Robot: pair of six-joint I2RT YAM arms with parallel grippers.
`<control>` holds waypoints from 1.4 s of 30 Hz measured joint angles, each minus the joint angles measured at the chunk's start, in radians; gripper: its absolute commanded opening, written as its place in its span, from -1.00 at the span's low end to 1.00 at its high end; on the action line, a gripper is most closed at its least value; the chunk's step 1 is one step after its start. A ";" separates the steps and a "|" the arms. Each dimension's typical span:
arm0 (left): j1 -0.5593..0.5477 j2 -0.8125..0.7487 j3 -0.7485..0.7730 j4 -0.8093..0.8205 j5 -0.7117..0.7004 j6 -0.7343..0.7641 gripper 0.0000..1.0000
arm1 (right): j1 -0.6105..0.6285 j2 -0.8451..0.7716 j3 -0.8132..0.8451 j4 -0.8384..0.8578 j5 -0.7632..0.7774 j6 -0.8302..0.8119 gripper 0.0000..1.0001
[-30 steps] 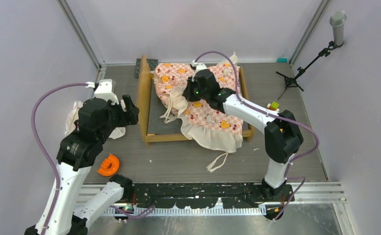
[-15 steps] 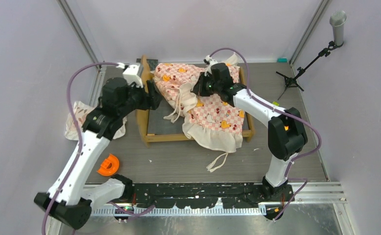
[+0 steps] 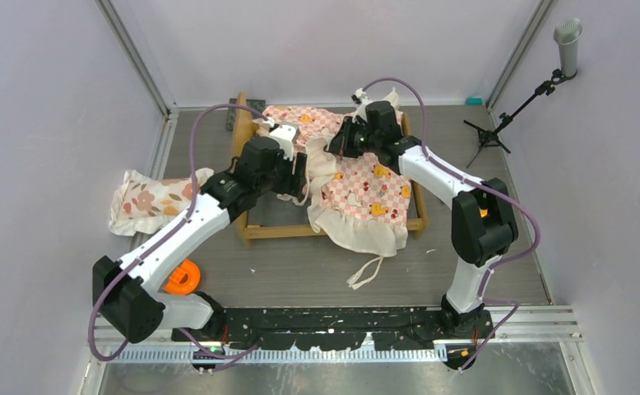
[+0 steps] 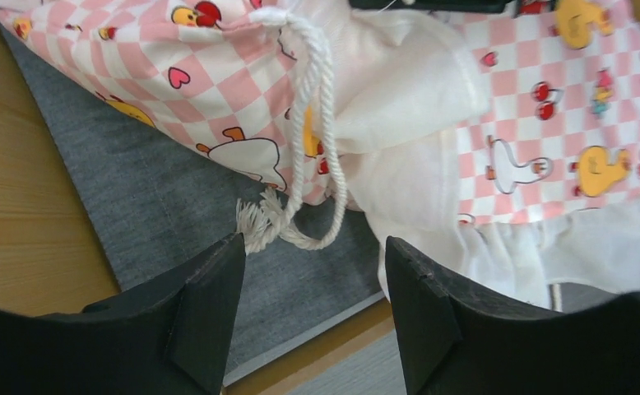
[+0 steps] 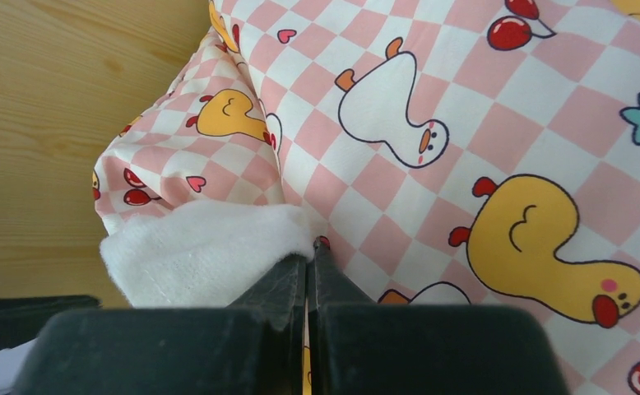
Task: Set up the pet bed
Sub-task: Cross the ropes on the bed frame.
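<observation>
On the grey table (image 3: pixel 481 247), toward the far middle, sits the pet bed (image 3: pixel 282 233): tan wood frame, headboard on the left side in the top view. Its dark grey mattress panel (image 4: pixel 177 206) is bare along the left part.

The pink-checkered sheet (image 3: pixel 358 193) covers the right and far parts of the bed and is bunched up near the middle. Its cream ruffle hangs over the near rail onto the table.

The floral pillow (image 3: pixel 152 197) lies flat on the table left of the headboard. Contact with the frame can't be told, since the left arm crosses above it.

The right gripper (image 5: pixel 308 262) has its fingers pressed together, pinching a fold of the sheet's white ruffle edge near the far side of the bed.

The left gripper (image 4: pixel 313 247) is over the left part of the bed, pointing down. Its jaws are apart with nothing between them, above the mattress panel and the sheet edge.

A white cord (image 4: pixel 325 140) hangs off the bunched sheet in a loop, its frayed end on the mattress panel just ahead of the left fingers.

A small orange piece (image 3: pixel 183 278) sits on the table near the left arm's base, well apart from the bed.
</observation>
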 measured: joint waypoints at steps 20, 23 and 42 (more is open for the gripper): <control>-0.020 0.181 -0.079 0.196 -0.132 0.000 0.47 | -0.008 0.019 0.002 0.007 -0.055 0.014 -0.99; -0.020 0.207 -0.084 0.206 -0.132 -0.001 0.44 | -0.008 0.021 0.002 0.008 -0.058 0.014 -0.99; -0.020 0.252 -0.074 0.160 -0.149 -0.028 -0.79 | -0.009 0.032 0.006 0.007 -0.064 0.014 -0.99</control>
